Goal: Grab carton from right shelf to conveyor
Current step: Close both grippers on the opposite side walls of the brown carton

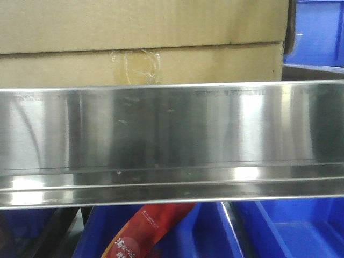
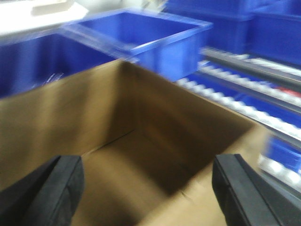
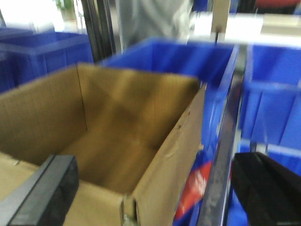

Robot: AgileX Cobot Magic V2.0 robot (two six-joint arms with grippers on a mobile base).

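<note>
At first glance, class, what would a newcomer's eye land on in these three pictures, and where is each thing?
The front lip of the shiny steel shelf spans the whole front view, with the brown carton standing behind and above it. In both wrist views the carton's open top fills the middle, blue bins crowding behind it. The dark left fingers and right fingers stand spread wide at the lower corners.

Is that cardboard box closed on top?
No, the carton is open; the left wrist view looks down onto its inner floor.
</note>
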